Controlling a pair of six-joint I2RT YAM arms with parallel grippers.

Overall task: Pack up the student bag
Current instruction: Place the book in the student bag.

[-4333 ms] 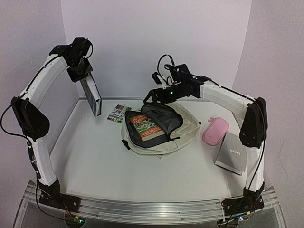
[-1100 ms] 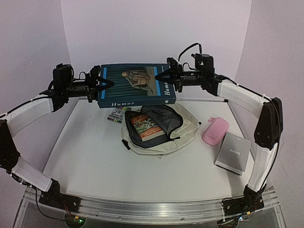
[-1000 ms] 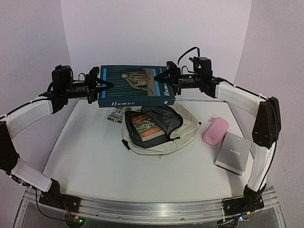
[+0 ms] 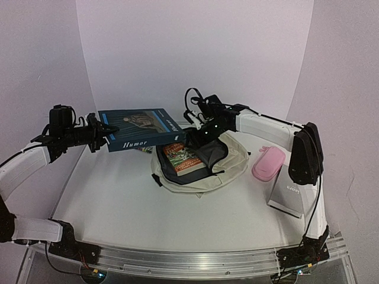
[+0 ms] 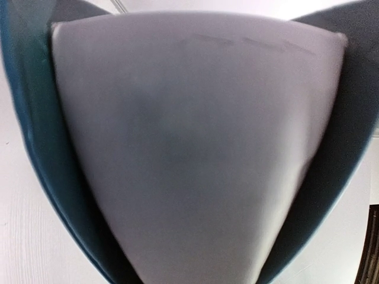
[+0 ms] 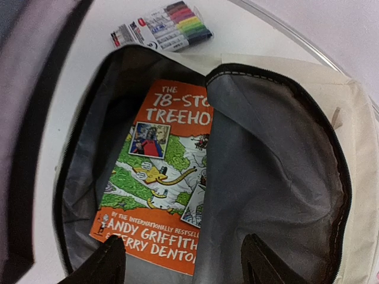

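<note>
Stretching the left arm in low from the left side, forearm close to level, and clamping the left gripper (image 4: 99, 132) onto the short end of the blue book (image 4: 139, 134) titled "Humor". Holding that book clear of the table (image 4: 118, 201), cover up and roughly flat, lettered spine facing the overhead camera, its length running away from the fingers toward the middle. Filling the left wrist view with the pale page block and teal covers, hiding the fingers themselves there.

Bending the right arm over from the right side, wrist dipping downward, and hanging the right gripper (image 6: 180, 260) with its fingers (image 6: 106, 263) spread wide, grasping nothing. Looking straight down past those fingertips into the student bag (image 6: 362, 148), lying flat on the table directly beneath them, mouth unzipped and dark lining showing. Framing an orange picture book (image 6: 163, 195) inside the bag, below and between the spread fingers. Catching a marker pack (image 6: 161, 26) on the table beyond the fingertips, just outside the bag's rim.

Crowding the free end of the blue book close beside the right fingers, above the bag's opening; touching or apart, impossible to tell. Sharing the table with a pink pencil case (image 4: 268, 163) and a grey box (image 4: 289, 192), both well off to the right of the right fingers, the case just beside the bag.
</note>
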